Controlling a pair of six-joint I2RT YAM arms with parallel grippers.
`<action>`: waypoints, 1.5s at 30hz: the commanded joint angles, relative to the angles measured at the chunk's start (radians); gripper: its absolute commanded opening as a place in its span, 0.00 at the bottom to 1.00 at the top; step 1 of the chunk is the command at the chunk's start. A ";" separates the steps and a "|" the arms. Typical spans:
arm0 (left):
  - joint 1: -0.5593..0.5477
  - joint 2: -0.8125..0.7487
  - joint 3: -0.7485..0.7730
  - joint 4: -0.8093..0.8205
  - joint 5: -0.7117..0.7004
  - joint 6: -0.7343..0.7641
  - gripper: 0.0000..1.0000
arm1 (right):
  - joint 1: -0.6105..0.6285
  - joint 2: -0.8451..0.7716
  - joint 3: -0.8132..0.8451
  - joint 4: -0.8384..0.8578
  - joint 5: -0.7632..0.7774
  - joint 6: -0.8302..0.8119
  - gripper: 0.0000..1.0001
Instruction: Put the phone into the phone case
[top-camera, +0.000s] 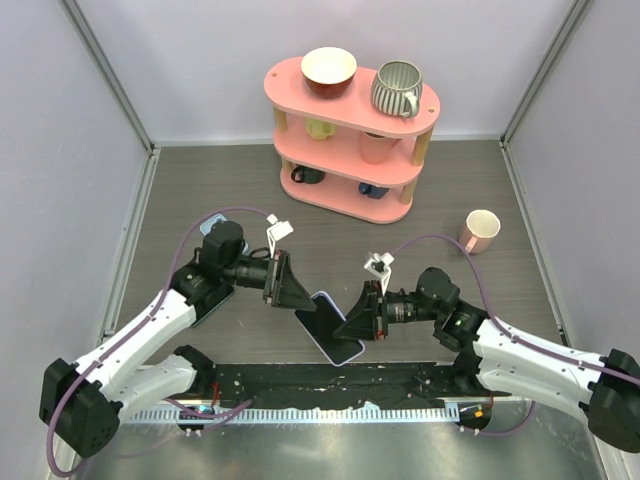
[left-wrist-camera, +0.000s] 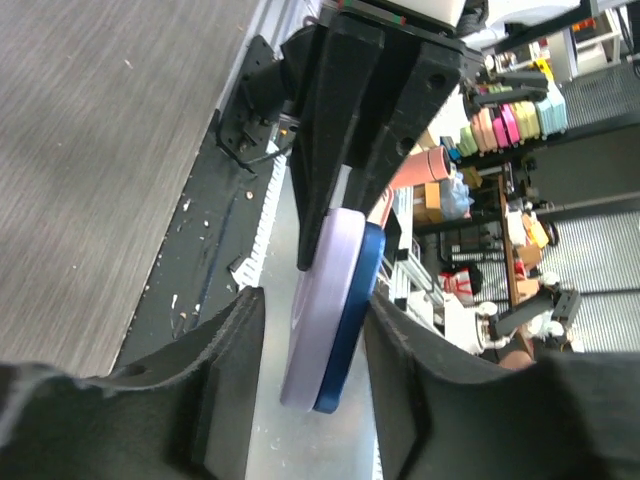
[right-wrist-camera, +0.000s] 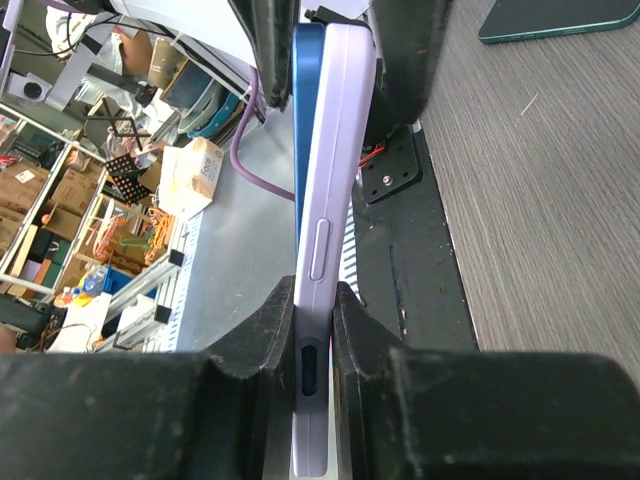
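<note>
**Item:** case (right-wrist-camera: 335, 150), lilac, with the phone (right-wrist-camera: 308, 120), blue, lying flat against one face.

**Location:** held in the air above the near middle of the table (top-camera: 200, 190), between the two arms.

**Long axis:** runs from one gripper to the other, so each wrist camera looks along an edge of the pair.

**Right gripper (right-wrist-camera: 313, 292):** clamped on one end of the case. You see only lilac between its fingers. The blue edge shows further along, towards the far end.

**Left gripper (left-wrist-camera: 312, 300):** fingers apart, straddling the opposite end. One finger faces the case side with a clear gap. The other is just beside the phone side, and you cannot tell if it touches.

**Relation to note:** the phone stands proud of the case at the left gripper's end. It looks unseated there, so the left arm is the nearer one. The squeeze needed runs across the pair's thickness, phone towards case.

**Risk, as a judgement:** an off-centre pinch could tilt the phone out.
</note>
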 joint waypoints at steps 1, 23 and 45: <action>-0.028 0.010 -0.016 0.128 0.040 -0.071 0.42 | 0.004 0.013 0.066 0.123 -0.020 0.022 0.01; -0.085 0.120 0.121 -0.171 -0.096 0.119 0.30 | 0.006 0.163 0.144 0.217 0.083 0.114 0.01; 0.046 0.004 -0.046 0.341 -0.049 -0.244 0.14 | 0.004 -0.009 0.113 0.166 0.276 0.085 0.07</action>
